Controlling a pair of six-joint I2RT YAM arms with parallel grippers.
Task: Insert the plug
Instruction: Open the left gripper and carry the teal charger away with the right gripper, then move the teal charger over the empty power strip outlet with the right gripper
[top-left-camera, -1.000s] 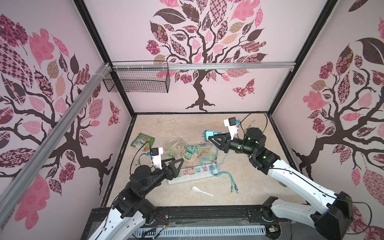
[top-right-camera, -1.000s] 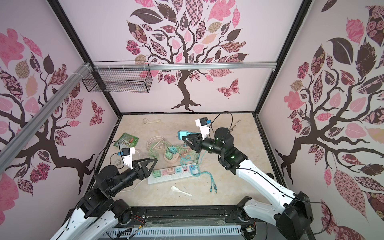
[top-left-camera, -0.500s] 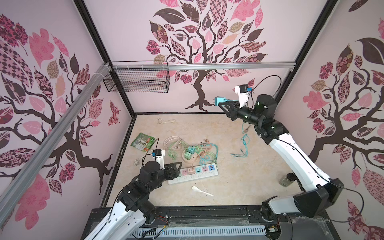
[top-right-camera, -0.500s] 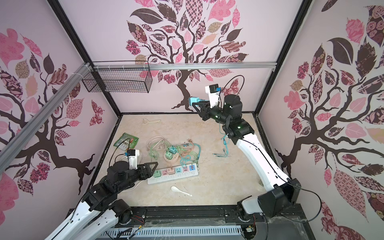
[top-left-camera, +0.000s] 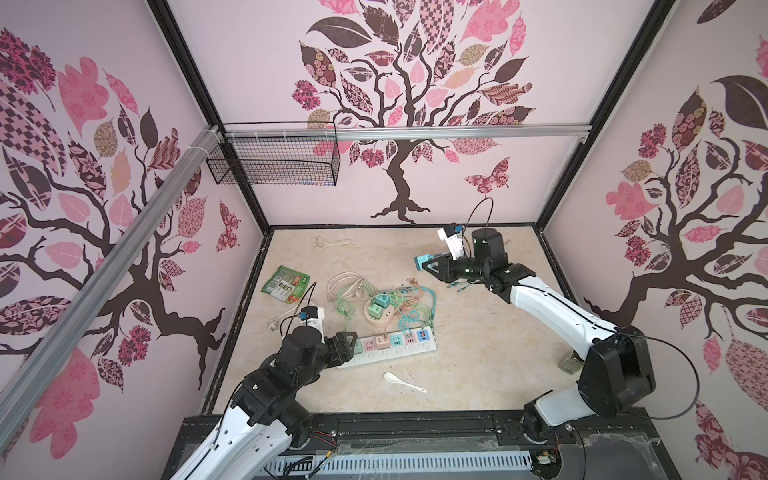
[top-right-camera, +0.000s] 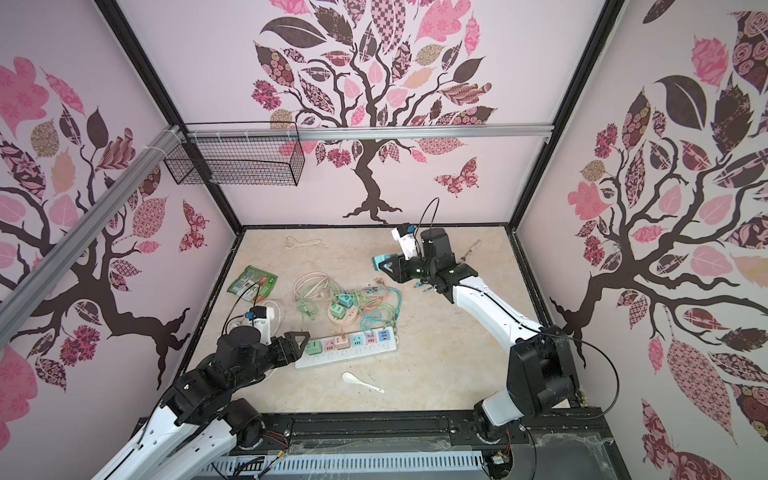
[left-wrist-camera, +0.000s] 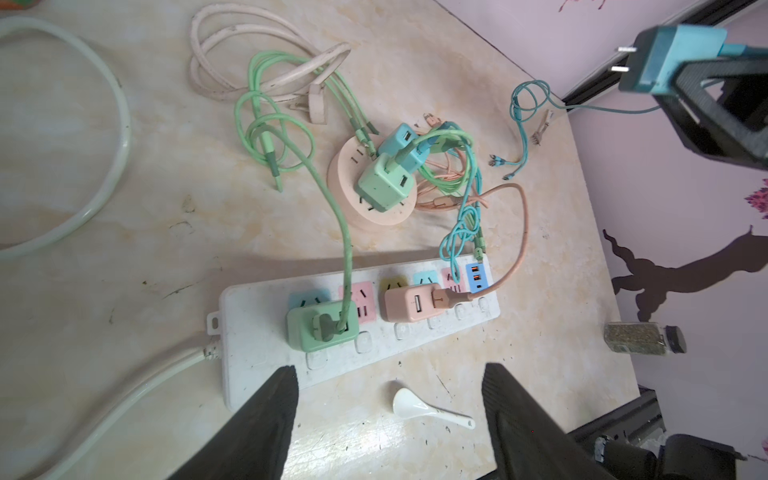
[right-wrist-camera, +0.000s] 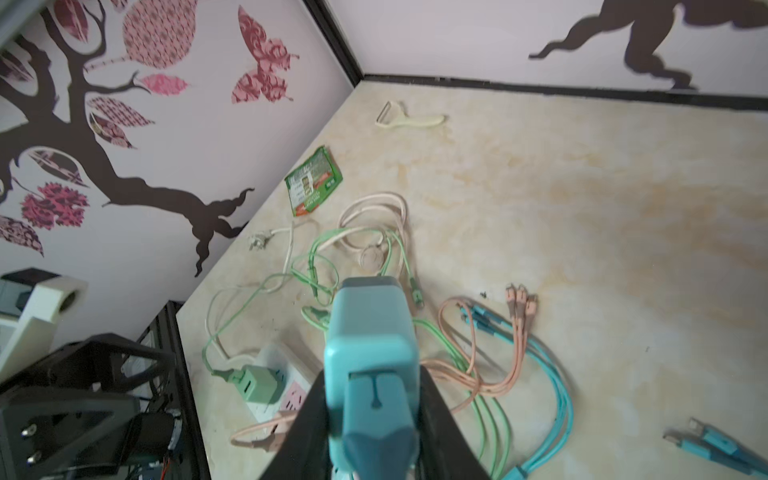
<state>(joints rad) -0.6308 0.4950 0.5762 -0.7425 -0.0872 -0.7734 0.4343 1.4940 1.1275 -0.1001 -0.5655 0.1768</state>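
We see the right gripper (top-left-camera: 427, 264) clamped on the teal plug (top-left-camera: 420, 262), a jaw pressed against each side of its body. The plug is held off the tabletop (top-left-camera: 478, 332). In both top views it sits toward one o'clock of the white power strip (top-left-camera: 390, 348) and well apart from it. Its long axis lies nearly level, running three to nine o'clock, and the end sticking out of the jaws points to nine o'clock. In the left wrist view we make out two flat prongs (left-wrist-camera: 623, 59) on that free end, while the teal cable (left-wrist-camera: 524, 109) trails from the back down to the table. The left gripper (left-wrist-camera: 390, 384) has its jaws apart and empty, hovering at the strip's near edge by its nine o'clock end. A green adapter (left-wrist-camera: 322, 329) is plugged in near that end, and a peach adapter (left-wrist-camera: 410, 309) toward the middle.
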